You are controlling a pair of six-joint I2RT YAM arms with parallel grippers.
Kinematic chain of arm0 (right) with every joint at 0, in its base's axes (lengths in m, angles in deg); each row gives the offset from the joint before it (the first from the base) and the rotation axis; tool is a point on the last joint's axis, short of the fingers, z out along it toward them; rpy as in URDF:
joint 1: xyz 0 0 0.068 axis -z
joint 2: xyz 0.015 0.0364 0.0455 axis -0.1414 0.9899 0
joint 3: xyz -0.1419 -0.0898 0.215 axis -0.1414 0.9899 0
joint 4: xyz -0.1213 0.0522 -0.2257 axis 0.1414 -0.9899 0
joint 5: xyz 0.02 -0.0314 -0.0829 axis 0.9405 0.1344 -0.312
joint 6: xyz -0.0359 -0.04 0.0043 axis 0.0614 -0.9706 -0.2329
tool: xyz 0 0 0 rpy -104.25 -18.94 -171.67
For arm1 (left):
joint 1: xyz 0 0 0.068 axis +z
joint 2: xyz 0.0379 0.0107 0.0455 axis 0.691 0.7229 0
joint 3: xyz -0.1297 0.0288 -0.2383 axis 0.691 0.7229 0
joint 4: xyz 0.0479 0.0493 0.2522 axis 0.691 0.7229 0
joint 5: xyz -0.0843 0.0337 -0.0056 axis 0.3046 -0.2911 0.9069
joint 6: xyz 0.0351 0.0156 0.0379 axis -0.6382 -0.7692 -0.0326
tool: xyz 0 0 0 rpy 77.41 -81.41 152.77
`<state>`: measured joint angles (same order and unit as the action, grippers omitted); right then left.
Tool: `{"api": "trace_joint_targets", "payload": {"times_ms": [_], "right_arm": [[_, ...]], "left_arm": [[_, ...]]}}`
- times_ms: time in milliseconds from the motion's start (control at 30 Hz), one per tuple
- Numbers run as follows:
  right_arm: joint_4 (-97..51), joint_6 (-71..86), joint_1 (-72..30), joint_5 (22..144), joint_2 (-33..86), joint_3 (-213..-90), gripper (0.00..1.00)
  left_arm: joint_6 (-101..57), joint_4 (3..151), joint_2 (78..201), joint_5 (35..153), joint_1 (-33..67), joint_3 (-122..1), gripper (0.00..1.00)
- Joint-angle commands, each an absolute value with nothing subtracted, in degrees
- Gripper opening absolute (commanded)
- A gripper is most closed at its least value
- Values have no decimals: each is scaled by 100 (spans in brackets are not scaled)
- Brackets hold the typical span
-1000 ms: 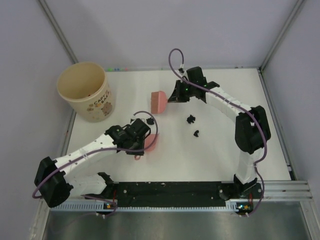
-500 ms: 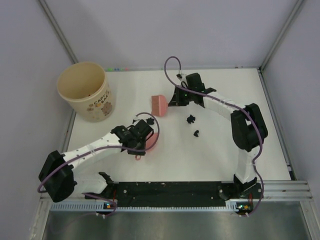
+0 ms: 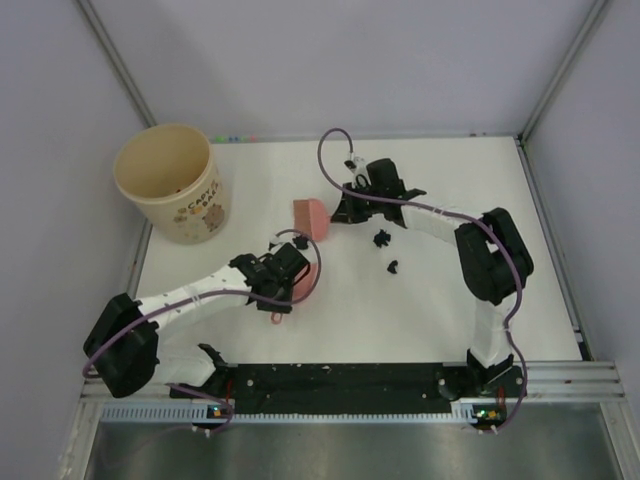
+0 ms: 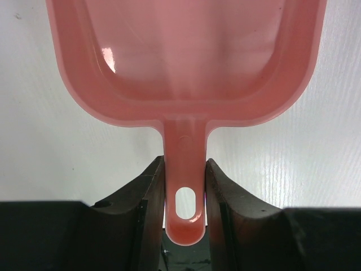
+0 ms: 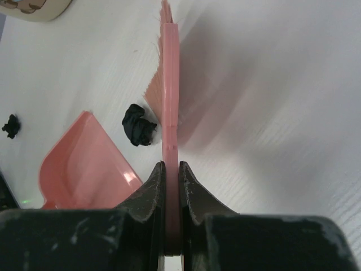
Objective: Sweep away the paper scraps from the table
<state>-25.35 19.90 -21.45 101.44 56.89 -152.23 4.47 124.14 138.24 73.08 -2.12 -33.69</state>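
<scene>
**Change since the earlier frames.** The right arm has folded in and swung left. It has carried the brush [image 3: 312, 217] toward the near side, closer to the pan [image 3: 306, 277]. The left arm's elbow has shifted right, and the pan has moved only slightly. The two scraps [image 3: 381, 238] right of the brush lie where they lay before.

**Right tool** [image 5: 171, 167]. It is clamped narrow on the flat pink handle of the brush, which shows edge-on between the fingers. The bristles fan out on the side toward the pan. Whether they touch the bench [image 3: 450, 300] cannot be told.

**Left tool** [image 4: 184, 175]. It is closed on the pan's handle, one finger on each side. The handle's eyelet end sticks out behind the fingertips. The pan's mouth points away from the tool, with white bench under and around it. The frames do not show whether the pan rests on the bench.

**Scraps.**
- In the top view, two lie mid-bench, right of the brush and apart from it. One is nearer than the other.
- In the right wrist view, one black wad sits just beside the bristles, between brush and pan and touching neither. A smaller wad shows at that view's left edge, beyond the pan.
- No scrap shows inside the pan in the left wrist view.

**Other items.** A cream cup [image 3: 170, 185] stands upright at the far left corner of the bench, well apart from both tools.
</scene>
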Motion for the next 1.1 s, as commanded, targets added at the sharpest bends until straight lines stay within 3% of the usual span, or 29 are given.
{"api": "trace_joint_targets", "payload": {"times_ms": [0,833,1067], "right_arm": [[-2625,1573,-2368,10235,5622,-14996,0],[-2573,1291,-2799,11554,4708,-14126,0],[-3441,1230,-2817,11414,4208,-14056,0]], "left_arm": [[279,12151,13965,7291,-226,-3480,0],[24,12107,14009,7256,-226,-3594,0],[-2,11914,13754,7238,-226,-3515,0]]}}
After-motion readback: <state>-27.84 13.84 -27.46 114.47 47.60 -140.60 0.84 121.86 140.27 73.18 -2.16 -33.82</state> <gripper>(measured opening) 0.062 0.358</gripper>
